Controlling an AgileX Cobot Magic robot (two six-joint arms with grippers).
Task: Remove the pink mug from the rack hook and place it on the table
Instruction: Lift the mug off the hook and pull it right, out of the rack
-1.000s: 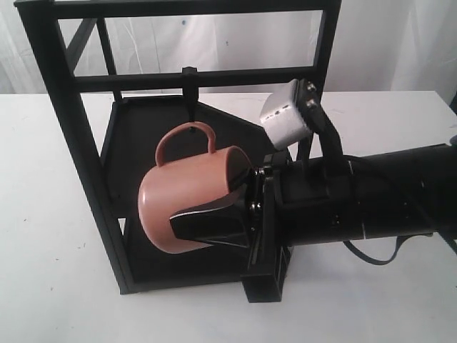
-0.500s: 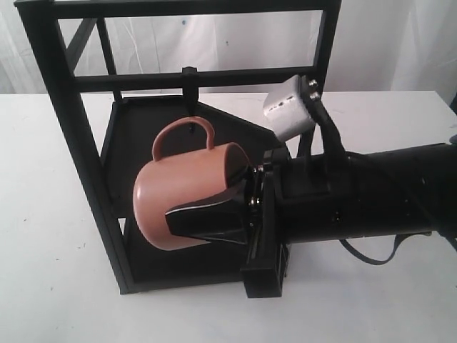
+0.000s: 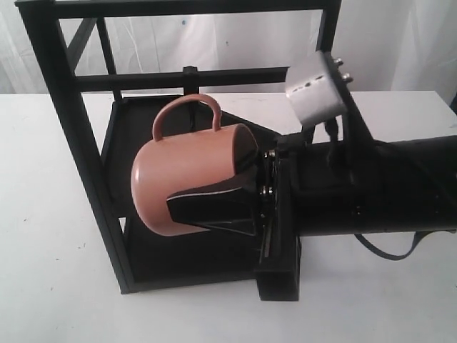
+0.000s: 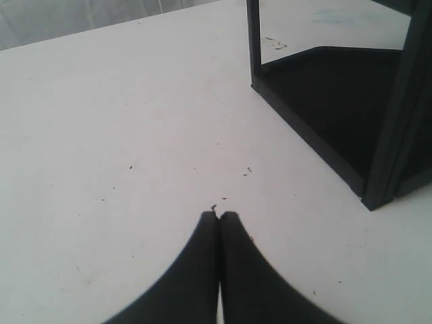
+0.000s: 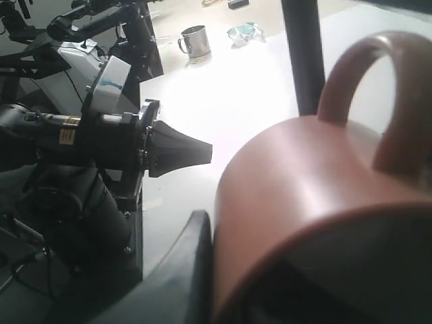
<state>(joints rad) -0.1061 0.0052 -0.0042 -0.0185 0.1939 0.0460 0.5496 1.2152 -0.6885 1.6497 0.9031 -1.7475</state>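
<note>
The pink mug point(image 3: 187, 182) lies on its side in the air in front of the rack point(image 3: 68, 143), handle point(image 3: 187, 107) upward. My right gripper point(image 3: 214, 194) is shut on its wall, one finger point(image 3: 207, 213) outside and the other hidden inside. The handle's top sits just under the crossbar, where the rack hook point(image 3: 189, 77) hangs down; I see its peg inside the loop. In the right wrist view the mug point(image 5: 310, 182) fills the picture beside one finger point(image 5: 192, 263). My left gripper point(image 4: 219, 217) is shut and empty over the table point(image 4: 121, 121).
The rack's base and post point(image 4: 378, 175) stand close to the left gripper. The left arm point(image 5: 101, 142) reaches over the table to the left of the rack. A metal cup point(image 5: 194, 39) stands far off. The white camera box point(image 3: 315, 89) rides above the right wrist.
The right gripper has carried the mug up and nearer the exterior camera. The peg that showed inside the handle loop still shows there.
</note>
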